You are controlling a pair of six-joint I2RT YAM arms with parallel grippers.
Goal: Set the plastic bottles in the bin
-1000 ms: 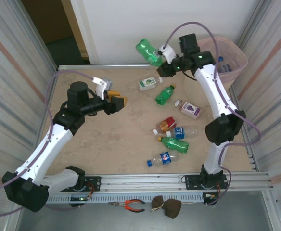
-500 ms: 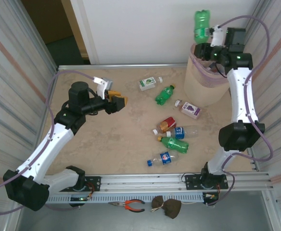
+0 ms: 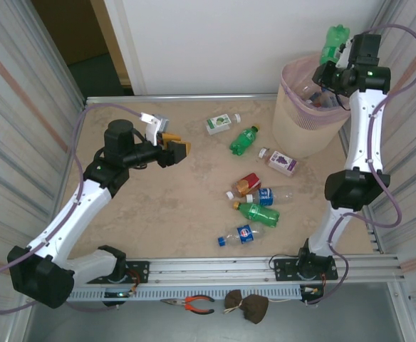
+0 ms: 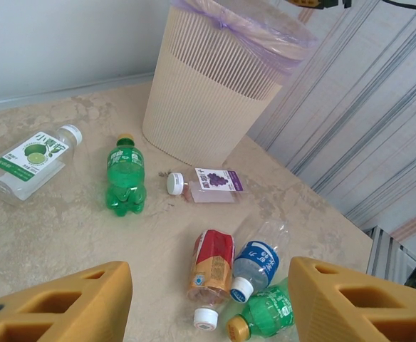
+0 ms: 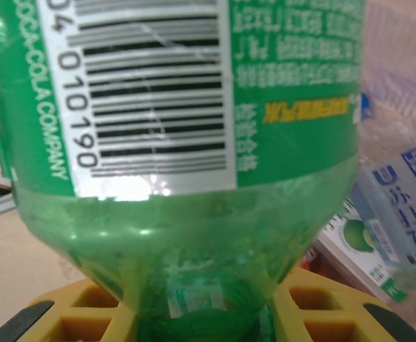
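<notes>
Table (image 3: 165, 206): seven plastic bottles (image 3: 256, 212) are counted. One green bottle (image 3: 334, 43) is clamped by the right gripper (image 3: 335, 69) — left gripper (image 3: 180, 149) spread, empty.

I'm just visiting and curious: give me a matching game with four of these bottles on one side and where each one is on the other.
Bottles
1. large green bottle
2. purple-label bottle
3. lime-label bottle
4. blue-capped bottle

Places
A. closest to the table's near edge
B. lying beside the foot of the bin
C. gripped in the right claw, up by the bin's rim
D. closest to the table's far edge

Pairs: 1-C, 2-B, 3-D, 4-A
</notes>
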